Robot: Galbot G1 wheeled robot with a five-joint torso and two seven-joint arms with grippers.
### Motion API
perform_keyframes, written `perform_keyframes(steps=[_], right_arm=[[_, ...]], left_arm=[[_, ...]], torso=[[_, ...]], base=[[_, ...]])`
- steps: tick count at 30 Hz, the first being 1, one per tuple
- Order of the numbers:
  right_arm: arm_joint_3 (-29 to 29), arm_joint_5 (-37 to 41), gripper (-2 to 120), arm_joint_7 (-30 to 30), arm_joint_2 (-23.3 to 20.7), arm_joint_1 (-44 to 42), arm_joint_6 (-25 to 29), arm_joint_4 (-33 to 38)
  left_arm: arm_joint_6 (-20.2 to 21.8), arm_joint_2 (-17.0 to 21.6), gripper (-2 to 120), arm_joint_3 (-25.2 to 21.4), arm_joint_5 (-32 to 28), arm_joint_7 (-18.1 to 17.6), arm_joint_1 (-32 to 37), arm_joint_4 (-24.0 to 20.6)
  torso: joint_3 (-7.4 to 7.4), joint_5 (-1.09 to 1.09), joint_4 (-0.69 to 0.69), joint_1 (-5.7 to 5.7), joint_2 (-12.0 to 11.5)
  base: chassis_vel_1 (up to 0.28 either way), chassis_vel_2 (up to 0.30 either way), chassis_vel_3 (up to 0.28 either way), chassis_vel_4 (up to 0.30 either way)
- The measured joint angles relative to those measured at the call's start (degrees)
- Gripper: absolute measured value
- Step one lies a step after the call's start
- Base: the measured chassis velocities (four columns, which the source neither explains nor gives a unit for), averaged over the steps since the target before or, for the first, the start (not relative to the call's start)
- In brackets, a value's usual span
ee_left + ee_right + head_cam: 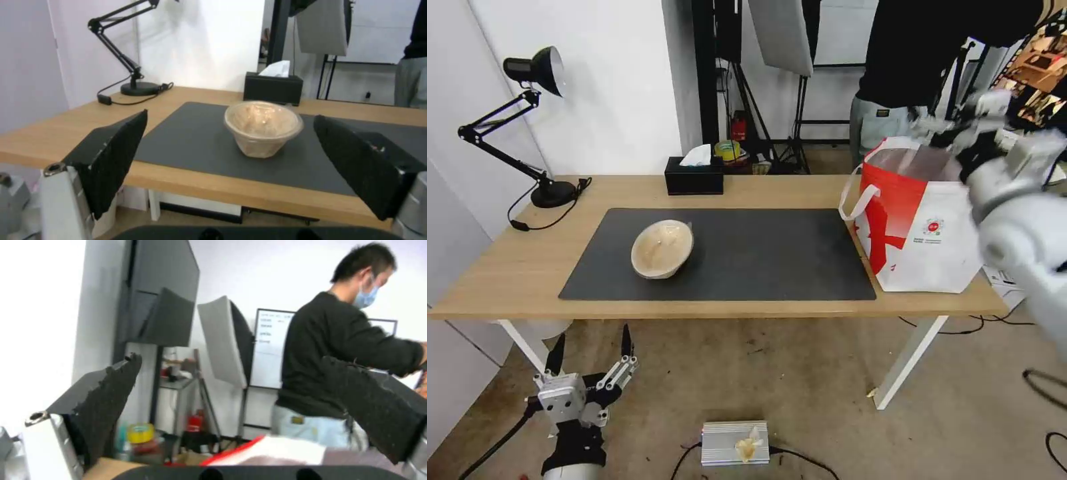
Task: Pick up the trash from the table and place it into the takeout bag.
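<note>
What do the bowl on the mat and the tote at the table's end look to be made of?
The beige bowl looks like matte paper or pulp, apparently with a clear glossy film or lid over its mouth, which shines in the left wrist view. The takeout bag looks like smooth coated fabric or plastic sheet, white and red, with a silvery foil-like lining at its open top.

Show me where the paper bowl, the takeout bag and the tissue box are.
paper bowl (662, 249), head view, on its inner wall
takeout bag (940, 250), head view, on its white front panel
tissue box (694, 181), head view, on its black front face
</note>
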Motion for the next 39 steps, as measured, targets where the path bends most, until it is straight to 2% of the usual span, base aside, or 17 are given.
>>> perform_keyframes(steps=[3, 6, 7, 9, 11, 14, 24, 28, 39], right_arm=[[1.2, -1.1, 100, 1.2, 1.4, -4.4, 1.7, 2.9], [2.3, -2.8, 100, 7.7, 4.0, -11.0, 4.5, 9.2], [2.3, -2.8, 100, 7.7, 4.0, -11.0, 4.5, 9.2], [3.0, -2.9, 100, 12.3, 5.1, -15.8, 4.5, 13.2], [3.2, -3.4, 100, 14.1, 5.8, -18.6, 4.5, 15.1], [2.5, -7.3, 100, 17.1, 7.6, -23.9, 5.4, 17.8], [1.0, -17.0, 100, 17.0, 9.3, -29.6, 6.1, 19.9], [-0.3, -21.7, 100, 17.2, 9.9, -34.5, 6.3, 20.5], [-2.2, -26.4, 100, 16.6, 10.9, -40.1, 7.0, 19.7]], left_arm=[[0.0, 0.0, 100, 0.0, 0.0, -0.3, 0.1, -0.2], [0.0, 0.0, 100, -0.1, 0.0, -0.4, 0.3, -0.7], [0.0, 0.0, 100, -0.1, 0.0, -0.4, 0.3, -0.7], [0.0, -0.2, 100, -0.1, 0.1, -0.4, 0.5, -1.0], [0.0, -0.3, 100, 0.0, 0.1, -0.4, 0.6, -1.2], [-0.1, -0.4, 100, -0.1, 0.2, -0.5, 0.9, -1.7], [-0.2, -0.4, 100, -0.4, 0.0, -0.5, 1.2, -2.4], [-0.2, -0.2, 100, -0.5, -0.4, -0.5, 0.7, -2.1], [-0.2, 0.8, 100, -0.4, -1.5, -0.6, -0.2, -1.2]], torso=[[0.0, -0.01, -0.01, 0.0, 0.0], [0.0, -0.02, 0.01, 0.0, 0.0], [0.0, -0.02, 0.01, 0.0, 0.0], [0.0, -0.02, 0.0, 0.0, 0.0], [-0.01, -0.02, -0.02, -0.01, 0.0], [-0.01, -0.01, -0.02, -0.01, 0.0], [0.0, -0.01, 0.0, 0.0, 0.0], [0.0, -0.01, 0.0, 0.0, 0.0], [0.0, -0.01, -0.01, 0.0, 0.0]], base=[[0.0, 0.0, 0.0, 0.0], [0.0, 0.0, 0.0, 0.0], [0.0, 0.0, 0.0, 0.0], [0.0, 0.0, 0.0, 0.0], [0.0, 0.0, 0.0, 0.0], [0.0, 0.0, 0.0, 0.0], [0.0, 0.0, 0.0, 0.0], [0.0, 0.0, 0.0, 0.0], [0.0, 0.0, 0.0, 0.0]])
